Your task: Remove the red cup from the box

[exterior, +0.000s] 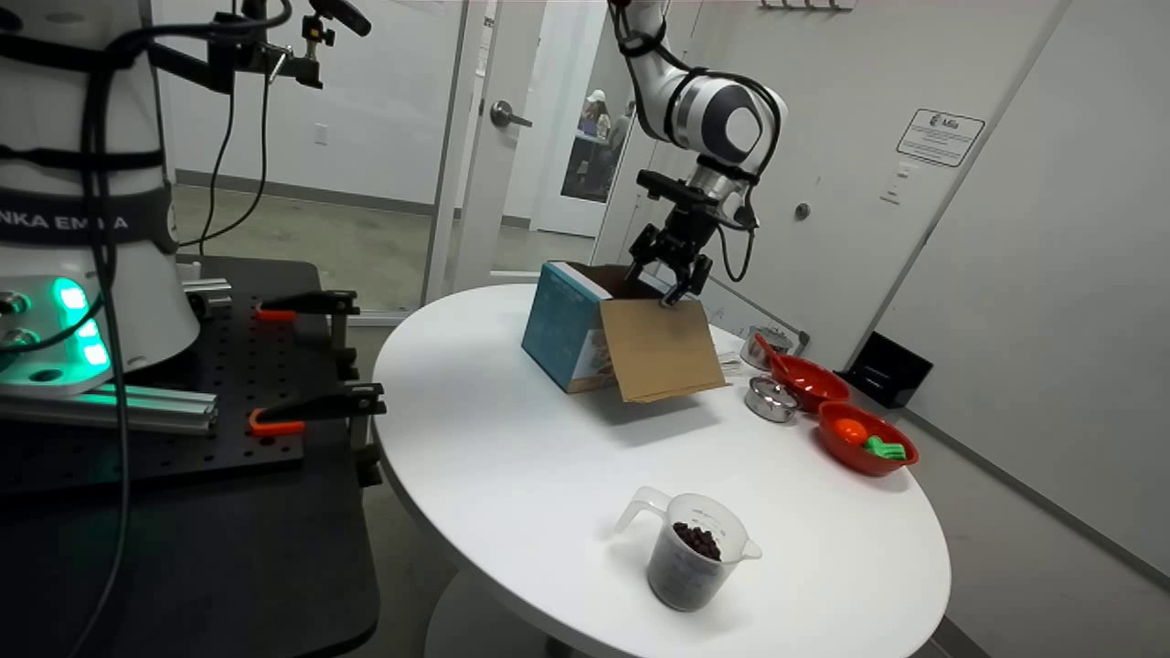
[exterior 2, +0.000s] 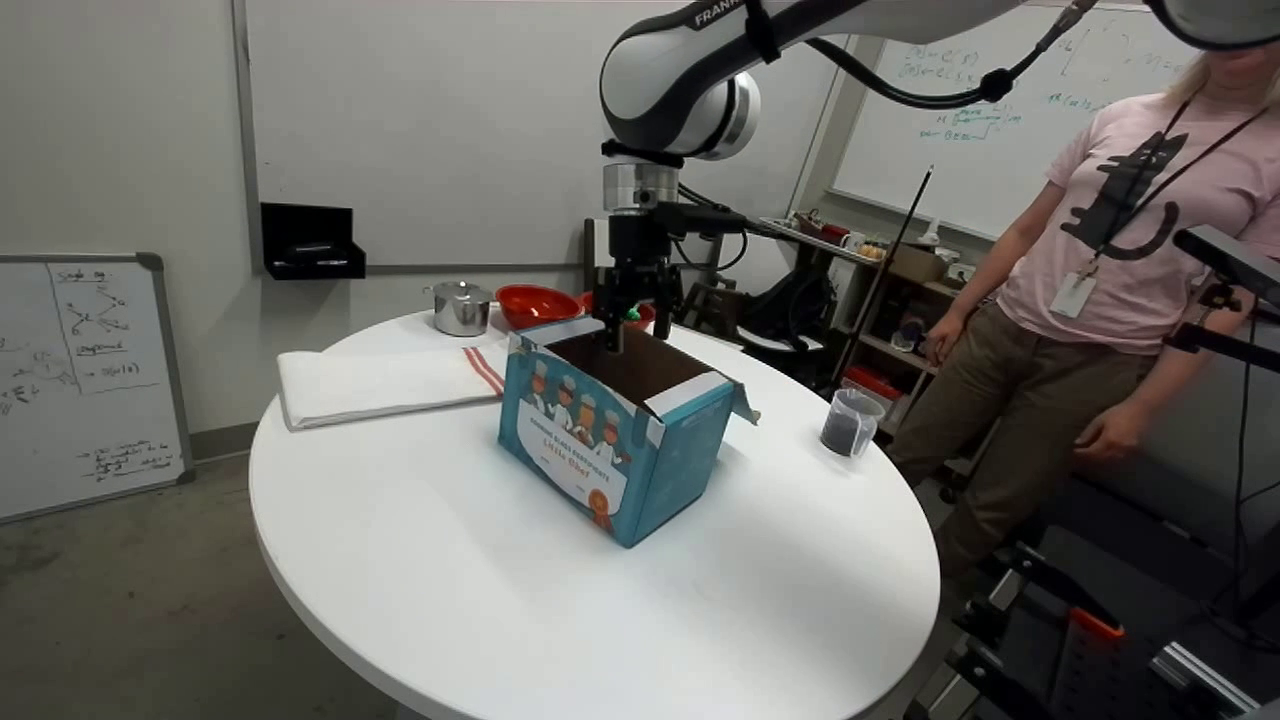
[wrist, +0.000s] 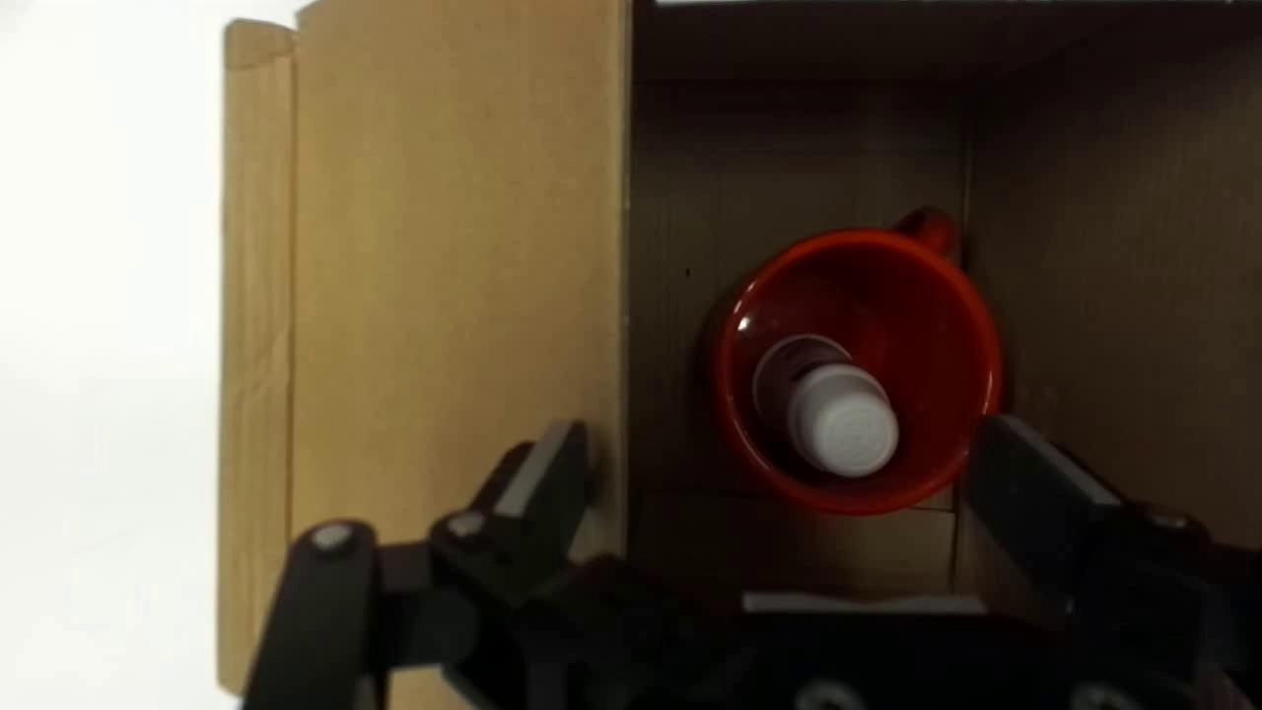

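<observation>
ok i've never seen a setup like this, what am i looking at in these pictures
The machine is a robot arm ending in a two-fingered tool. Two pictures are taken from outside it, from different places; the wrist view is taken from the arm itself, looking down into the cardboard box. Inside is a red cup with what looks like a small white-capped bottle in it. The round white table also bears a clear measuring cup of dark bits, two red bowls, metal cookware and a folded cloth. Nothing is held: the tool's fingers stand apart at the box's open top.
</observation>
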Robot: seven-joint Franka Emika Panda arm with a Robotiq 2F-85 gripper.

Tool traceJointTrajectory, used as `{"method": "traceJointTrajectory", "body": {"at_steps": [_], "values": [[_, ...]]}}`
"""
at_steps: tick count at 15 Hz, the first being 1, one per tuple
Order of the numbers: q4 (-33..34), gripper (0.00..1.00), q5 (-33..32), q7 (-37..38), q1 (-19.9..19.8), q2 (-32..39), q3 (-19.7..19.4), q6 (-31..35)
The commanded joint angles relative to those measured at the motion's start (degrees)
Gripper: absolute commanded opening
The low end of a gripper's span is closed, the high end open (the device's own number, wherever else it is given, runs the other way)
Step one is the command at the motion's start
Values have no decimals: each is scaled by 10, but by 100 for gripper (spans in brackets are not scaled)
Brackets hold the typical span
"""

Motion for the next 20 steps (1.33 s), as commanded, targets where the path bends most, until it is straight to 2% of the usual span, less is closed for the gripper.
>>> {"method": "traceJointTrajectory", "body": {"at_steps": [1,6,15,20], "values": [[61,100,29,3,-6,46,8,-38],[42,100,42,1,-8,27,9,-70],[-74,100,56,15,-18,-131,3,-53],[-82,100,56,5,-4,-150,16,-87]]}}
